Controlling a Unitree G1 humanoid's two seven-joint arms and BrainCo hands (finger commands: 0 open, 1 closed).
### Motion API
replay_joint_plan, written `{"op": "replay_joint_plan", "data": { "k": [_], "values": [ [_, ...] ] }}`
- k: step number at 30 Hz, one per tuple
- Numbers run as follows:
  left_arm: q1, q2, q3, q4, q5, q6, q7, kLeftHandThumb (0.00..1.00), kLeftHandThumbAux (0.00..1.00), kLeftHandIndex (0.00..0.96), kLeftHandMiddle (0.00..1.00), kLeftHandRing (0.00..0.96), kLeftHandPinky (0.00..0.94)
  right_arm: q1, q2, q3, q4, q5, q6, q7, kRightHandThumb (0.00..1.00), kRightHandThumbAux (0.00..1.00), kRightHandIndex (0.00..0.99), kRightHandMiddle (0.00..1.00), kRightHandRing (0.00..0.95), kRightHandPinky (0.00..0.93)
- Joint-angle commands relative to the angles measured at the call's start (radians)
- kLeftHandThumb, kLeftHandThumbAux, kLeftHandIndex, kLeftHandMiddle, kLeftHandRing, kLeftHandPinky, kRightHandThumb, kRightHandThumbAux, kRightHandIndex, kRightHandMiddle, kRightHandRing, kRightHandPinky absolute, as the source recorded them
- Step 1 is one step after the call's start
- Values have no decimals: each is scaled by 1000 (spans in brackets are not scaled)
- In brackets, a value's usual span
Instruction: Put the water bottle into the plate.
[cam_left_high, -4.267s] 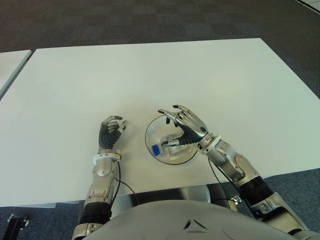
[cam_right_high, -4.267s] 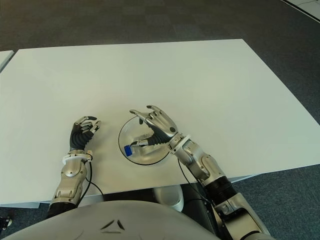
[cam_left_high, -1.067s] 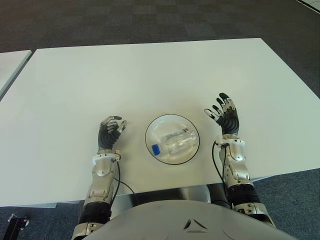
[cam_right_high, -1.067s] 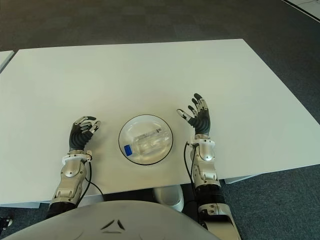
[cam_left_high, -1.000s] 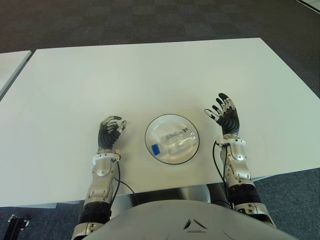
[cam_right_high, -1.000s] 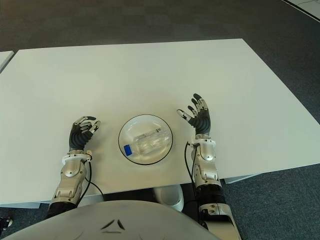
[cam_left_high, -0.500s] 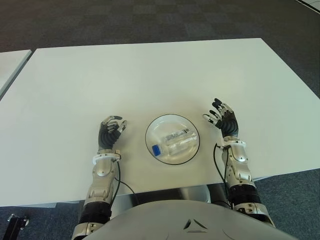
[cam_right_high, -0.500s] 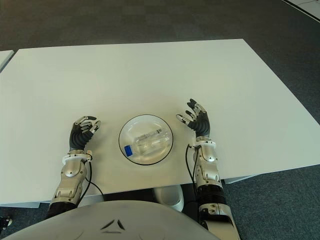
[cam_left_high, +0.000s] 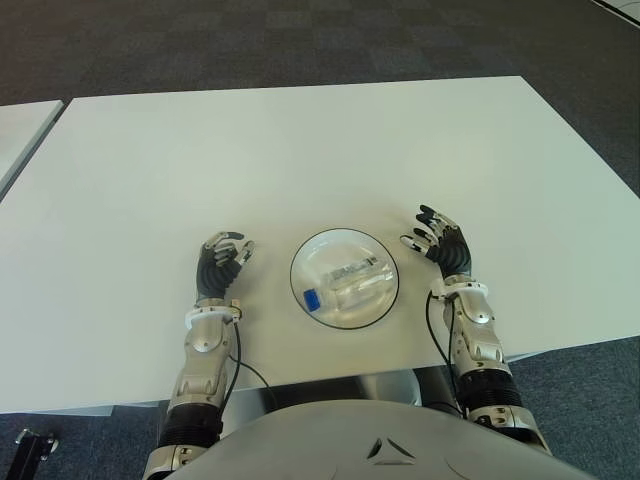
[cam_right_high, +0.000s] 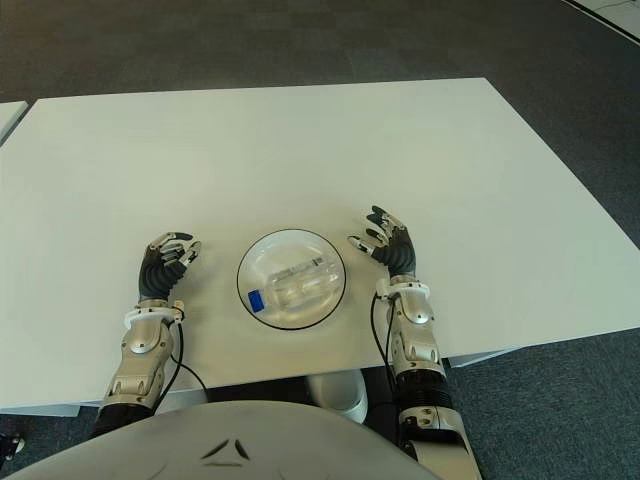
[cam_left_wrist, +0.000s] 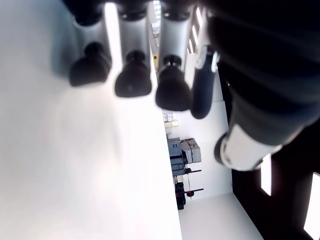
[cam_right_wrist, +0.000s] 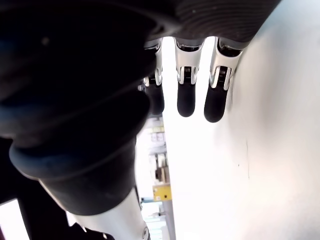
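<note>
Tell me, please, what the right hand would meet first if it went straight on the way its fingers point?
Nothing, probably: the right hand points away from the robot, past the plate, over bare table.

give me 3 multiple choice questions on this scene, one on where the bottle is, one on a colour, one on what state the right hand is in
1. Where is the water bottle?
A. lying in the plate
B. standing on the table beyond the plate
C. in the left hand

2. What colour is the bottle's cap?
A. red
B. blue
C. green

3. What state is the right hand in?
A. clamped on the bottle
B. clamped on the plate's rim
C. relaxed and holding nothing, beside the plate on its right

Answers:
1. A, the bottle lies on its side inside the plate.
2. B, the cap shows blue at the plate's near-left rim.
3. C, its fingers are loosely spread, apart from the plate, with nothing between them.
</note>
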Motion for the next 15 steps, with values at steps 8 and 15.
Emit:
{"op": "replay_joint_plan", "data": {
  "k": [8,15],
  "values": [
    [16,1,0,24,-4,28,-15,704,720,434,815,827,829,15,-9,14,-17,-26,79,43,128,998,401,418,452,492],
    [18,-1,0,22,-5,29,-14,704,719,435,815,825,827,19,-10,23,-22,-40,83,65,117,998,404,412,446,482]
  ]
}}
